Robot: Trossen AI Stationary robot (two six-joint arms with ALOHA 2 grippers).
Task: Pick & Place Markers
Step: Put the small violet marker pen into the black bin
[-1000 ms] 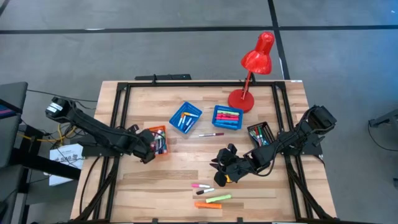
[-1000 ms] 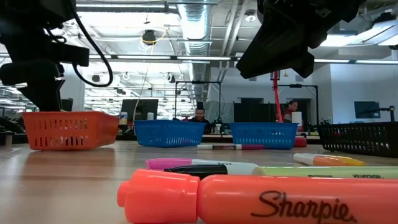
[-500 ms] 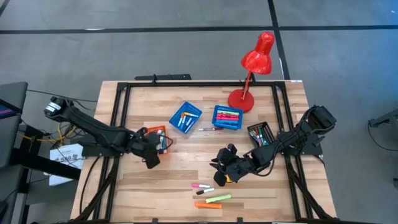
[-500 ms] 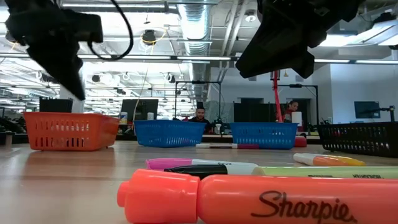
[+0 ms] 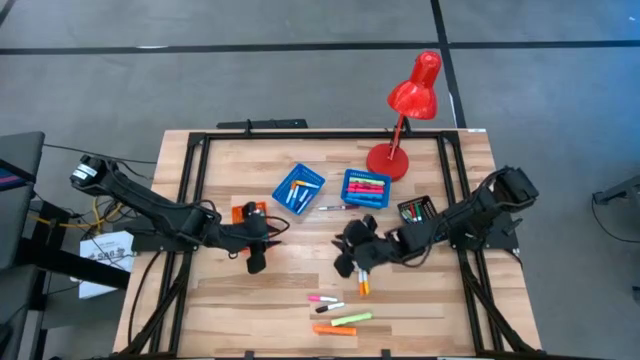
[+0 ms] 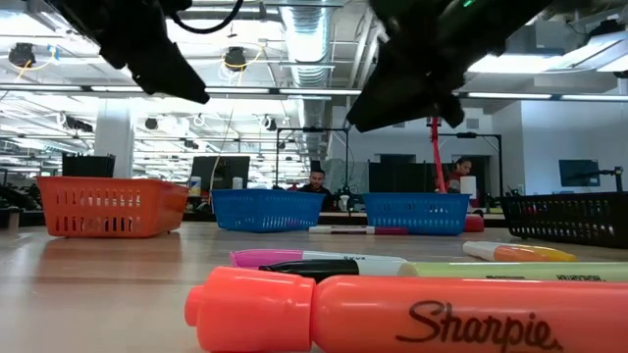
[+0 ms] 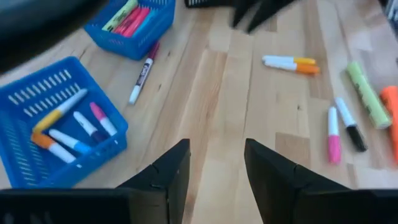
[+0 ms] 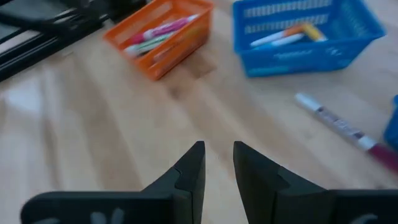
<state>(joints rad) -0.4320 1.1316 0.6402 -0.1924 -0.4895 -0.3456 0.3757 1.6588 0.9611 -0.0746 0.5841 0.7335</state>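
Left pincer (image 5: pixel 254 262) is hovering with fingers spread and nothing between them, just in front of the orange tray (image 5: pixel 250 213). Right pincer (image 5: pixel 347 262) is hanging nearer the lamp (image 5: pixel 410 110), over bare surface (image 5: pixel 290 295), fingers (image 8: pixel 189 169) only slightly parted and gripping nothing I'm seeing. Loose markers (image 5: pixel 335 311) are lying nearest me, well in front of the lamp; one orange marker (image 5: pixel 363 283) is just beside the right pincer. Farther back, markers are sitting in two blue trays (image 5: pixel 298 189) close to the lamp's base.

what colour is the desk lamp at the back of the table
Red, shade and base alike: the red desk lamp shows best in the high view.
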